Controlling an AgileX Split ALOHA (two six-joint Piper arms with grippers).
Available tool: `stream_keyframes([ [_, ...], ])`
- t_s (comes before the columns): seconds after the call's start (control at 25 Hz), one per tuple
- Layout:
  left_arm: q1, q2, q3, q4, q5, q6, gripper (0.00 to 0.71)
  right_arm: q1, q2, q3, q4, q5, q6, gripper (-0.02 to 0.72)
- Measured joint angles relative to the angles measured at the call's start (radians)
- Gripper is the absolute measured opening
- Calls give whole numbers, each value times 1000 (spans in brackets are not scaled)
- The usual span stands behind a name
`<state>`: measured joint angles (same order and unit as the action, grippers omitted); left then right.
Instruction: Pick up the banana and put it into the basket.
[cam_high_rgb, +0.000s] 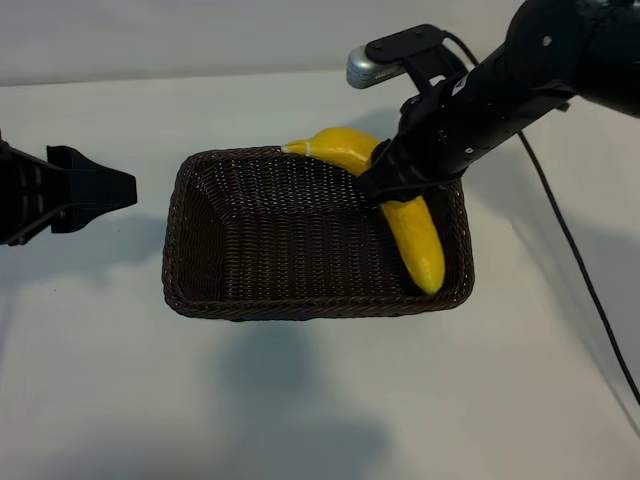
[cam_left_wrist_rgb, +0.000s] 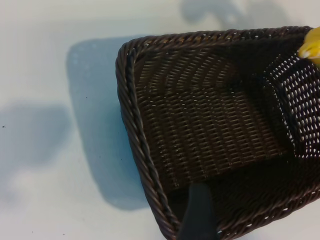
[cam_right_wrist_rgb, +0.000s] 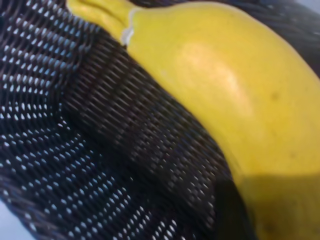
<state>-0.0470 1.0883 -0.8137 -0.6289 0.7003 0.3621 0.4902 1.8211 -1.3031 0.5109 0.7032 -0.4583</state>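
Banana (cam_high_rgb: 417, 240) held over the basket's right side, long axis running from the far rim toward the near right corner, curve bowing outward; pale stem end poking over the far rim, blunt end down inside near the front right wall. Middle of the fruit covered by the right gripper (cam_high_rgb: 385, 185), closed around it there, with the fingers themselves hard to pick out against the dark arm. In the right wrist view, a broad yellow flank (cam_right_wrist_rgb: 225, 85) and the stem end against the weave, with a dark shape at the bottom edge and the blunt tip cut off. Basket (cam_high_rgb: 200, 270) sitting dark brown and rectangular at the middle of the table (cam_high_rgb: 320, 400), open side up, floor bare wicker. Left gripper (cam_high_rgb: 95, 188) held well apart to the left of the basket, jaws spread wide and holding nothing, arm cut off at the frame edge. From the left wrist view, one basket corner (cam_left_wrist_rgb: 127, 55) close up, a sliver of yellow (cam_left_wrist_rgb: 311, 47) at the far edge, one dark finger (cam_left_wrist_rgb: 197, 215) intruding. Plain white table, soft shadows, pale wall behind, black cable trailing at right.
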Motion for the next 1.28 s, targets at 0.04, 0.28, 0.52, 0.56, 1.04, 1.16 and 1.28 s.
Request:
stream_keyframes([
  [0.04, 0, 0, 0, 0, 0, 0, 610, 0, 3, 0, 12, -11, -12, 424],
  [0.28, 0, 0, 0, 0, 0, 0, 610, 0, 11, 0, 56, -45, -45, 424],
  [0.52, 0, 0, 0, 0, 0, 0, 610, 1, 30, 0, 86, -47, -51, 485],
  [0.56, 0, 0, 0, 0, 0, 0, 610, 1, 31, 0, 87, -47, -51, 544],
  [1.04, 0, 0, 0, 3, 0, 10, 610, 1, -1, -64, 46, 57, 25, 686],
  [1.16, 0, 0, 0, 3, 0, 21, 610, -4, -48, -98, -28, 114, 81, 678],
  [1.28, 0, 0, 0, 3, -1, 26, 610, -22, -91, -111, -114, 172, 132, 675],
])
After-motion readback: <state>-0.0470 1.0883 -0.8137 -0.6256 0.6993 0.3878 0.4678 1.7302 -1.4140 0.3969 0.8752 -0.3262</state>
